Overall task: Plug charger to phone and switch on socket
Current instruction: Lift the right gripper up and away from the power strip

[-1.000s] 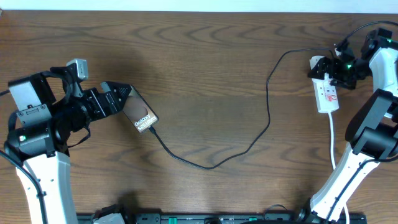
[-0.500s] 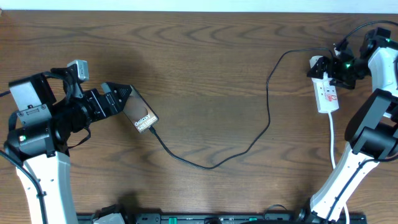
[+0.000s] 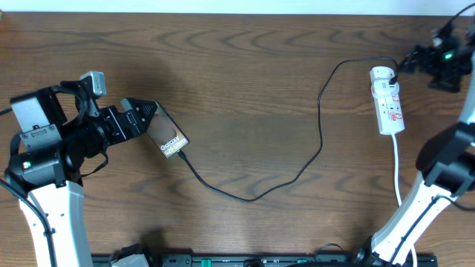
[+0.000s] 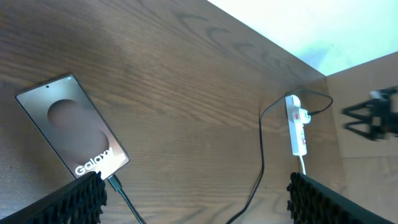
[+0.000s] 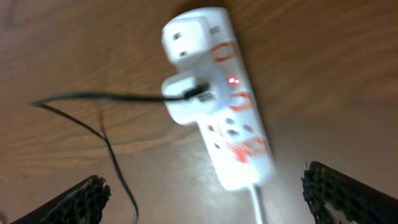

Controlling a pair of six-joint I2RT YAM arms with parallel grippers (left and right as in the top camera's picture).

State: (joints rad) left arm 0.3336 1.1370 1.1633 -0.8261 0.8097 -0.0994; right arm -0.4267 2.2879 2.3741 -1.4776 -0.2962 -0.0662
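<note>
- The wooden worktop (image 3: pixel 245 81) carries everything; seen from overhead, the task's things sit at its 9 o'clock and 2 o'clock sides.
- My left end effector (image 4: pixel 196 200) is released, its jaws spread wide with nothing between them. It sits at the phone's 10 o'clock in the overhead view. From my wrist, one finger (image 4: pixel 81 198) is just beside the phone's lettered corner; I cannot tell whether they touch.
- My right end effector (image 5: pixel 208 199) is also released and spread wide, holding nothing. It hangs at the socket's 2 o'clock, clear of the strip.
- The socket (image 3: pixel 388 101) is a white strip lying flat at the worktop's 2 o'clock, with its long axis running roughly 12 to 6. Its white cord (image 3: pixel 397 170) leaves the 6 o'clock end.
- The phone (image 3: pixel 167 135) lies flat at the worktop's 9 o'clock, tilted so its long axis runs from 11 to 5. The "Galaxy" lettering is at the 5 o'clock end.
- The charger (image 3: pixel 319 141) is a thin black cable. It sags in a loose curve across the worktop from the socket's 12 o'clock end to the phone.
- Its plug tip (image 4: pixel 112 182) sits against the phone's lettered short edge and appears seated there.
- A white adapter (image 5: pixel 186 96) on the socket takes the cable's other end.
- A small red light (image 5: pixel 233 81) glows on the socket, beside that adapter.
</note>
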